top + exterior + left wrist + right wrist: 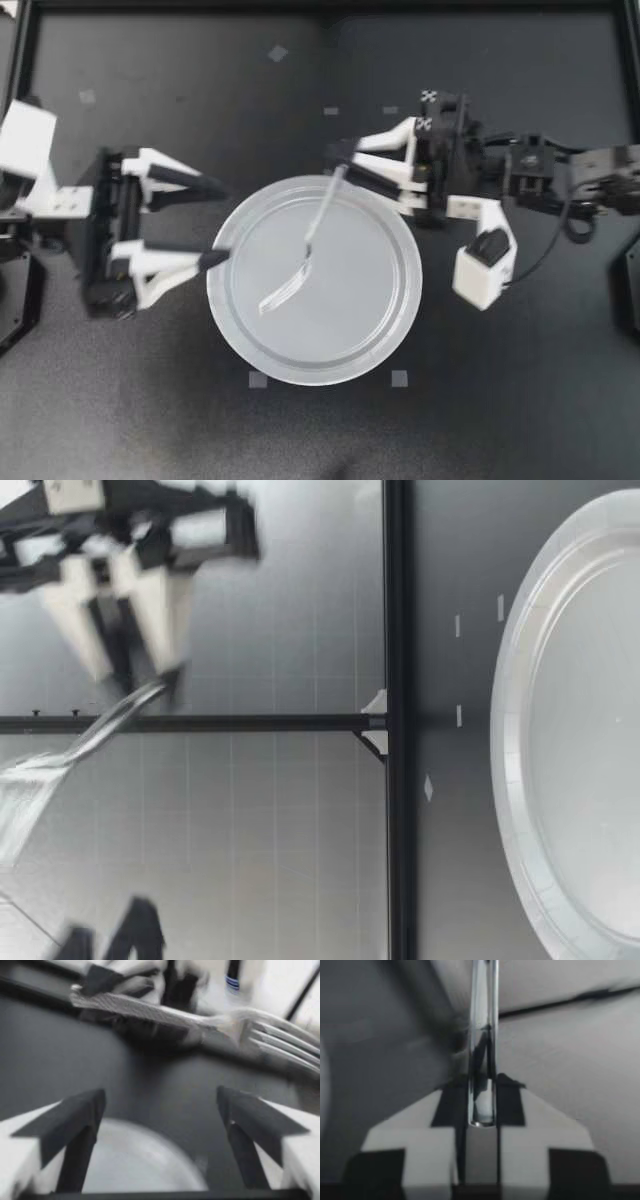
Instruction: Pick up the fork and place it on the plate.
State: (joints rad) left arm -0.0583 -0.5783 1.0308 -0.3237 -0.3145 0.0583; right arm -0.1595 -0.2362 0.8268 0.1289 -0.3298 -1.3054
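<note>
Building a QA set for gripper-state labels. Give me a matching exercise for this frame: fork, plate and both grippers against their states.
Things:
1. fork
2. plate
3. left gripper
4. right gripper

States:
A. open, holding nothing
B. lying flat on the table
C. shut on the fork
D. held in the air over the plate

Pairs: 1-D, 2-B, 3-A, 4-C
</note>
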